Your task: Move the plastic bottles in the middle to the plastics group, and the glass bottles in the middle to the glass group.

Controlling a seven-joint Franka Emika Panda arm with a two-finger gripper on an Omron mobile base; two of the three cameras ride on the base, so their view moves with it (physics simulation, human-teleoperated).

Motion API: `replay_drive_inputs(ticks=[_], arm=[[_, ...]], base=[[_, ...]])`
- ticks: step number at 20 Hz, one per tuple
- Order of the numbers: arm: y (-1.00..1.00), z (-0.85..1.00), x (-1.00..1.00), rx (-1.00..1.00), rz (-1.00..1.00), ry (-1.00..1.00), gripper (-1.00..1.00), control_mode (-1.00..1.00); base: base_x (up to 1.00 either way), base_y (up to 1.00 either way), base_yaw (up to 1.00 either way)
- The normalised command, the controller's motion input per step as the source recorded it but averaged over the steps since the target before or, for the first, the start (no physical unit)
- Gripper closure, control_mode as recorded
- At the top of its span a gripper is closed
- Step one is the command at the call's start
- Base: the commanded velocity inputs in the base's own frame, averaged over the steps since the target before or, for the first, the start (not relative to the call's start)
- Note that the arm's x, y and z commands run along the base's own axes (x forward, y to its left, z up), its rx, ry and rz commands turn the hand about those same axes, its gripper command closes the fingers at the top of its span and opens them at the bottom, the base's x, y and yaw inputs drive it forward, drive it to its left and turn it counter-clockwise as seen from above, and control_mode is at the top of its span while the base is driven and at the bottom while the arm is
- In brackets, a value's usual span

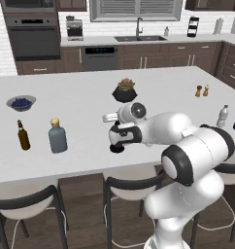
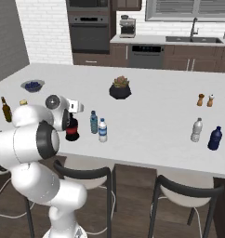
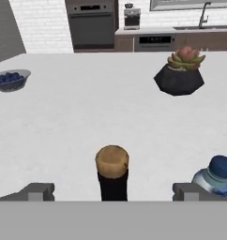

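Note:
The glass bottle is black with a tan cork top and stands upright between my fingertips. My gripper is open, its jaws wide on either side of the neck and not touching it. From the right, its red label and bulbous base show beside my arm. Two plastic bottles stand just right of it, a blue-tinted one and a clear one. The glass group, a brown bottle and a grey-blue flask, is at the left. The plastics group, a clear bottle and a dark blue container, is at the right.
A potted succulent stands mid-counter behind the bottles. A bowl of blueberries is at the far left and two shakers at the far right. Bar stools line the counter's near edge.

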Motion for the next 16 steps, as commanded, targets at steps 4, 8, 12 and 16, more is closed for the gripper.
replay_drive_inputs(ticks=[4, 8, 12, 16], arm=[[0.00, -0.01, 0.15, 0.00, 0.00, 0.00, -1.00, -1.00], [0.00, 0.00, 0.08, 0.00, 0.00, 0.00, -1.00, -1.00], [0.00, 0.00, 0.05, 0.00, 0.00, 0.00, -1.00, -1.00], [0.00, 0.00, 0.03, 0.00, 0.00, 0.00, -1.00, -1.00]], base=[[0.00, 0.00, 0.00], [0.00, 0.00, 0.00], [0.00, 0.00, 0.00], [0.00, 0.00, 0.00]])
